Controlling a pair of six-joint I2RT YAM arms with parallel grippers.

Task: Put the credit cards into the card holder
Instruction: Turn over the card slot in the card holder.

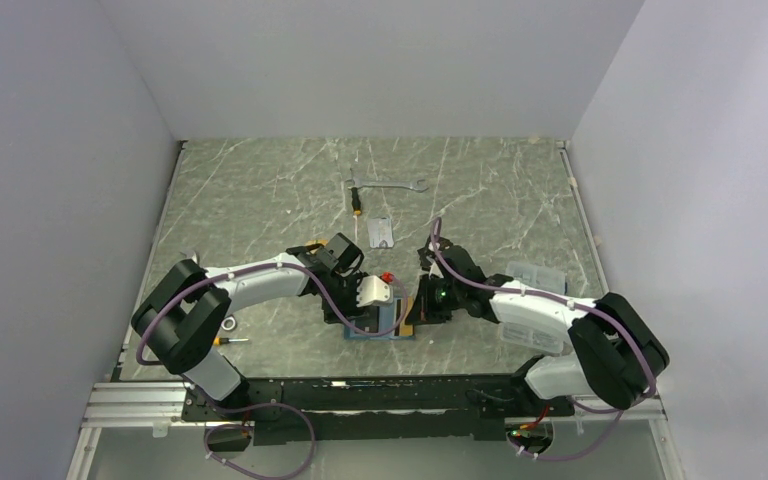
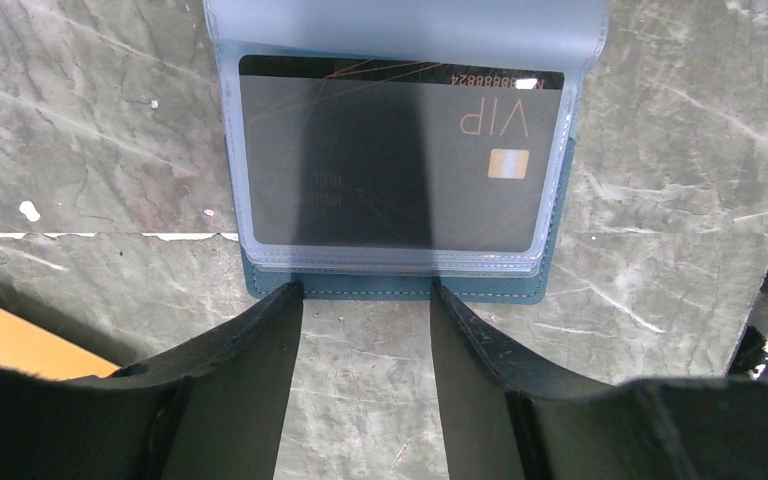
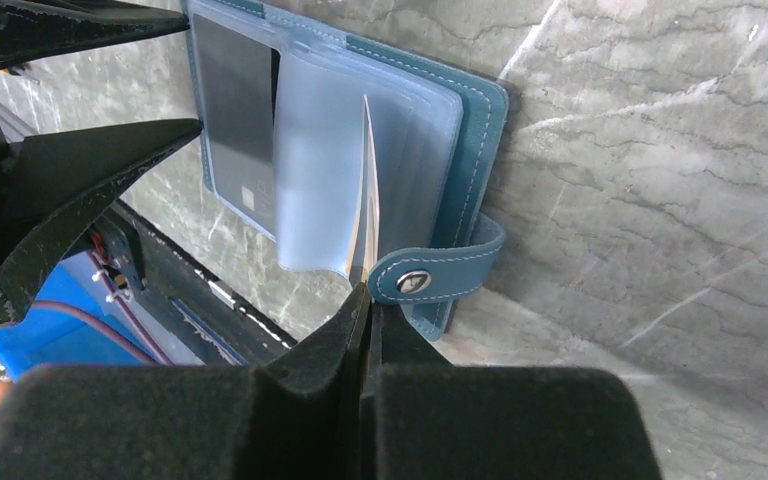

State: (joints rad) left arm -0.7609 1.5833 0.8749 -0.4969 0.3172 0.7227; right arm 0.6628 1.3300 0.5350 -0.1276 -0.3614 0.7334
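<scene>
The teal card holder [image 1: 378, 329] lies open on the table between both grippers. In the left wrist view a dark card marked VIP [image 2: 390, 150] sits in its clear front pocket, and my left gripper [image 2: 365, 292] is open with its fingertips on the holder's teal near edge [image 2: 480, 288]. In the right wrist view my right gripper [image 3: 365, 295] is shut on an orange-gold card [image 3: 368, 200], seen edge-on. The card stands over the pale blue sleeves [image 3: 320, 160], beside the snap tab [image 3: 430, 275]. The dark card [image 3: 235, 110] shows there too.
A wrench [image 1: 387, 184], a screwdriver [image 1: 358, 205] and a clear packet [image 1: 381, 233] lie farther back. A clear plastic box [image 1: 535, 275] is at the right and a small ring [image 1: 228, 323] at the left. An orange flat thing [image 2: 10, 335] shows at the left wrist view's edge.
</scene>
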